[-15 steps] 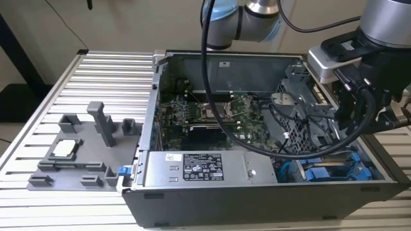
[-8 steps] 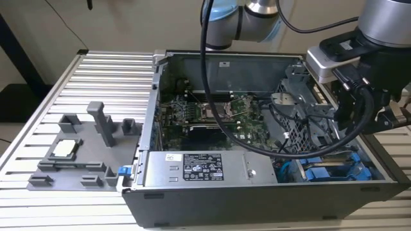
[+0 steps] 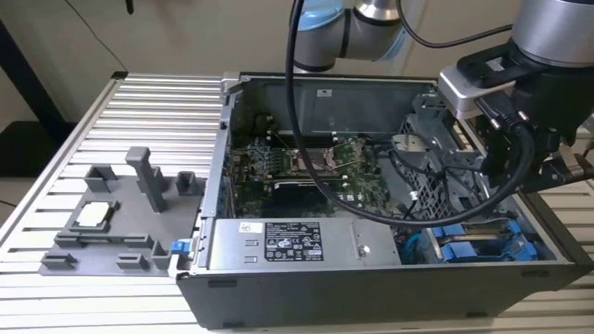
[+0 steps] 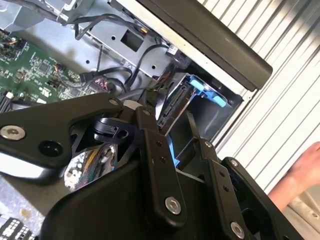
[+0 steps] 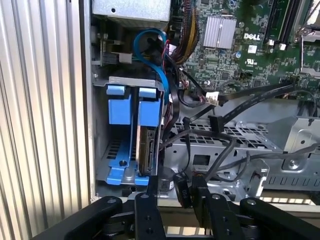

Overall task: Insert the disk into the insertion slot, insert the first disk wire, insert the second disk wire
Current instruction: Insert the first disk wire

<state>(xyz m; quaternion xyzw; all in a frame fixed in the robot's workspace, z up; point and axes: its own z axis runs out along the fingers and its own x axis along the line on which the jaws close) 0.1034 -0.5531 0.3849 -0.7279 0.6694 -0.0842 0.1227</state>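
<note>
Where blue fittings clasp it, finds the disk [image 5: 146,150] on edge inside the insertion slot [image 5: 116,112], at four o'clock of the computer case [image 3: 371,296] in the exterior view: first step apparently done. Judges both wires not yet plugged, a black connector [image 5: 215,122] dangling free. Shows the gripper [image 5: 176,184] just beside, fingers apart, clamping nothing.

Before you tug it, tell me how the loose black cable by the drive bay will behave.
The black cable likely flops: it drapes over the metal cage. Probably light, its plug lying unconnected. It may snag on neighbouring wires.
</note>
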